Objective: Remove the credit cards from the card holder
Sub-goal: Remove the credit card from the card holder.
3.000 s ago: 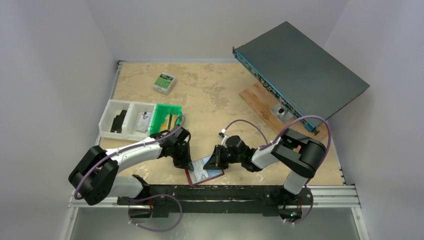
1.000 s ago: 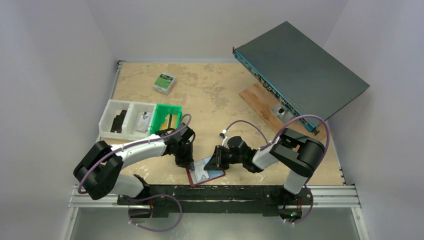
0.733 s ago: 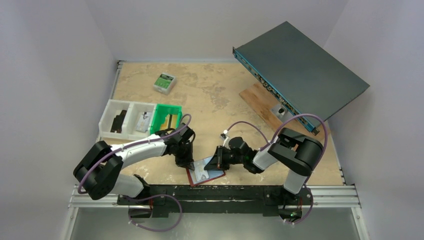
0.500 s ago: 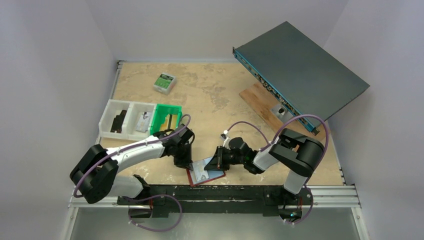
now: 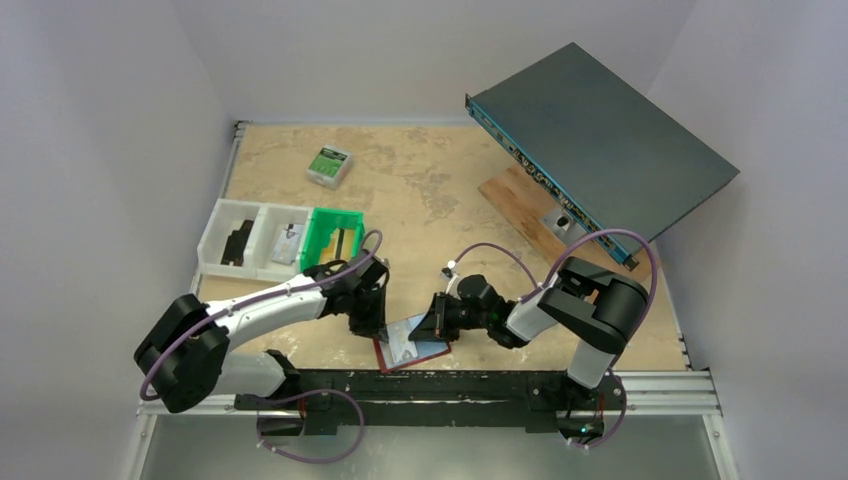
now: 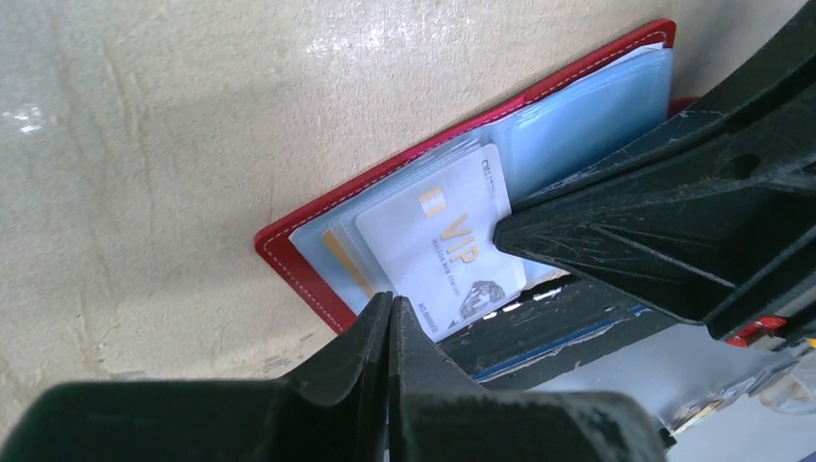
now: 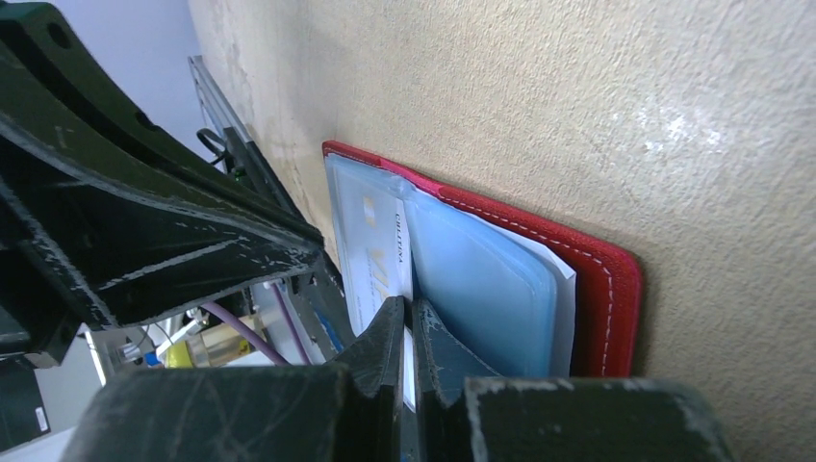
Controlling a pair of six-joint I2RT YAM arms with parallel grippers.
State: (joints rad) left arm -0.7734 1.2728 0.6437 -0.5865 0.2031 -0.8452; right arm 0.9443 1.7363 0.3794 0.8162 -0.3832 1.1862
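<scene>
Checking against a second ago: card holder (image 5: 410, 347) hasn't moved. It lies open at the near edge of the worktop (image 5: 420, 200), red cover down, pale blue pockets up. Credit cards (image 6: 447, 241) sit on its left half, with the white VIP one on top and its end lying inside the red edge. My left hand (image 6: 390, 310) is closed, tips together at that card's near corner; can't tell if the card is actually pinched. My right hand (image 7: 405, 320) is closed too, its tip against the white card by the fold. Both hands are in the same spots as before; only my left arm's shoulder link has swung further left. Behind, unchanged: green bin (image 5: 325, 235), white trays (image 5: 245, 240) touching its left side, green-and-white box (image 5: 329, 165) farther back, and a dark flat case (image 5: 600, 140) leaning over a wooden board (image 5: 515, 195) at far right.
</scene>
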